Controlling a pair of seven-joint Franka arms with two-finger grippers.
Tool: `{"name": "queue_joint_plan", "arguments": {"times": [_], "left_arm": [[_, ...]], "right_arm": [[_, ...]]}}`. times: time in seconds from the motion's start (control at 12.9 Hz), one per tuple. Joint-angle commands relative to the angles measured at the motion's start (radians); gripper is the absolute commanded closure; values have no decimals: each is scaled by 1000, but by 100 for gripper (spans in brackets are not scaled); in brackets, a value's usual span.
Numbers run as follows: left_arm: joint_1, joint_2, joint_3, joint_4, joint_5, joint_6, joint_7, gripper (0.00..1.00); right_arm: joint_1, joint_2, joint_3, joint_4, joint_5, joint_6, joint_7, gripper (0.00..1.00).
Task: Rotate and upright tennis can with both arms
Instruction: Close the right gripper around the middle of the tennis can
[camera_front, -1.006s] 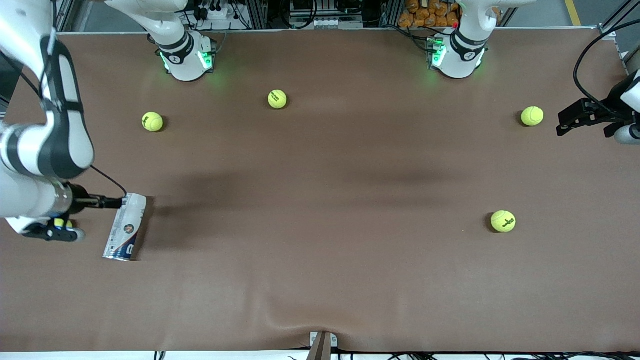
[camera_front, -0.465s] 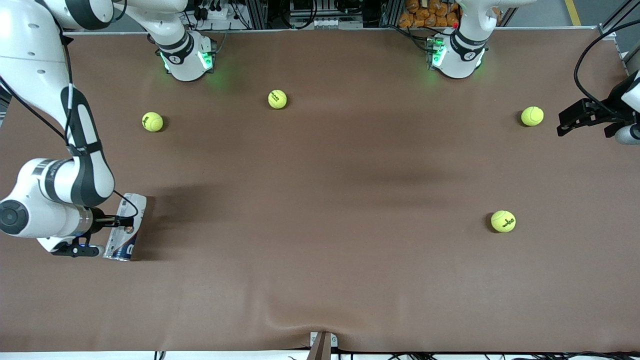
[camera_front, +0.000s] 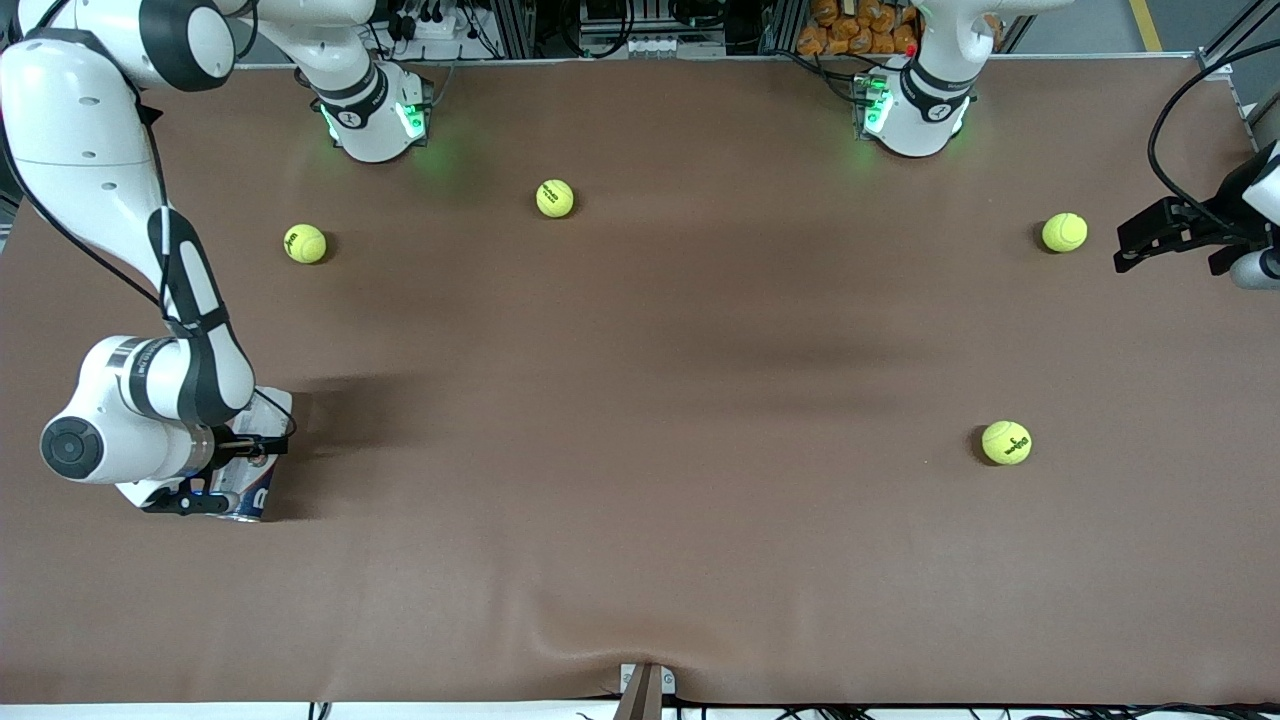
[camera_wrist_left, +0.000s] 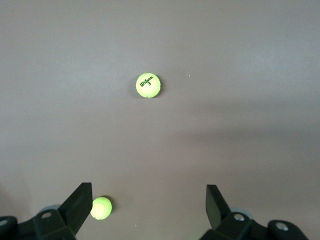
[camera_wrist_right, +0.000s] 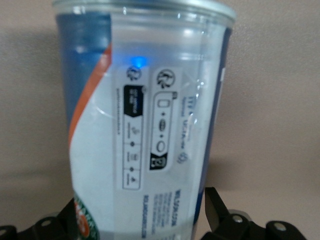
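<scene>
Overhead, the front view shows the tennis can lying on its side on the brown table at the right arm's end, its navy end nearer the camera. The right gripper sits down over the can's middle, largely covering it, with the right arm's forearm beside it. The left gripper waits above the table edge at the left arm's end, near a tennis ball. Three more balls lie well apart at and.

Left wrist view: the left gripper stands wide, nothing between its fingers, over bare table with two balls and below.

Right wrist view: the can fills the frame, clear wall with label print. The right gripper straddles it, a finger on each side; whether the pads press the wall cannot be told.
</scene>
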Motion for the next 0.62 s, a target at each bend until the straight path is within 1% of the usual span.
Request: {"name": "queue_joint_plan", "arguments": {"times": [0.0,0.08,0.23,0.31,0.54], "left_arm": [[8,1,-1,11,-5,-16,27,0],[8,3,-1,11,-5,-16,25,0],[9,1,-1,11,-6,-16,27,0],[9,1,1,11,-6,-16,27,0],[9,3,1,13,-5,-16,25,0]], "right_arm": [[-21,7,17,16,9,0,-23,0],[-21,7,17,14,9,-2,-23,0],[-21,5,19,-3,11,-3,-86,31],[-22,5,19,-1,24,-5,-112,35],[-5,-11,25,12,35,-14,-167,33]]}}
